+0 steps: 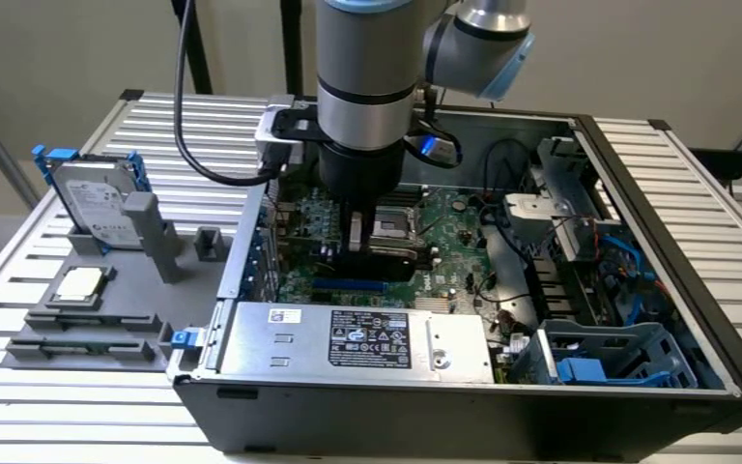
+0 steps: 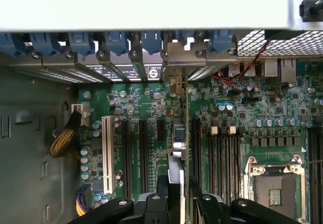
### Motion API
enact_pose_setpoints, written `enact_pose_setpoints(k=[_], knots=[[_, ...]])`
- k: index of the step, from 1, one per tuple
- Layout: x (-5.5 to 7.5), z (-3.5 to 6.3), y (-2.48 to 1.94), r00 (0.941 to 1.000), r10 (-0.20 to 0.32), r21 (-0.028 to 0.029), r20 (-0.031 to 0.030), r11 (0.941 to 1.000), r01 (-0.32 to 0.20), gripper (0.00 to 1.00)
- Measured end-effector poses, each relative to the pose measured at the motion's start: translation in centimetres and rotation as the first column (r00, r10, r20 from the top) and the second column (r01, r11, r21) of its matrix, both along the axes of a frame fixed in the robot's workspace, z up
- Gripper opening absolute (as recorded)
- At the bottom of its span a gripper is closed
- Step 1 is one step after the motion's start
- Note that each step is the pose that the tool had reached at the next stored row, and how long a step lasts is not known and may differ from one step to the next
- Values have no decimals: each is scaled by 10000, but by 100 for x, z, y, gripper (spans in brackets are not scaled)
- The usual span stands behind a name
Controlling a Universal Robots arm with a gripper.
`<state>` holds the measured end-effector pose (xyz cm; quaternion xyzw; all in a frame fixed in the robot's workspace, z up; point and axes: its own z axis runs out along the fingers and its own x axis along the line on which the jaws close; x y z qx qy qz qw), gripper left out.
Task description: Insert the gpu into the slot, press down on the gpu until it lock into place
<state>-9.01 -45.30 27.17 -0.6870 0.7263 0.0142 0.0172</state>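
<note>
The arm points straight down into the case, pincer clamping the gpu.

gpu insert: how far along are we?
Done: the black-shrouded gpu card is picked up and inside the open dark computer case, edge-on over the green motherboard. In hand: the gripper clamps it, with its lower edge down at the long bright-blue slot. Left: full seating and lock. Blue strip shows beside the card, so I cannot call it locked.

Jaws hold the gpu — near the slot.
</note>
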Motion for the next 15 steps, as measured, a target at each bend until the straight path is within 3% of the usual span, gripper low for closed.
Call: enact_pose_setpoints(k=[15], knots=[[-11,-40,21,9999,126,-5,-8,9999,-126,26]])
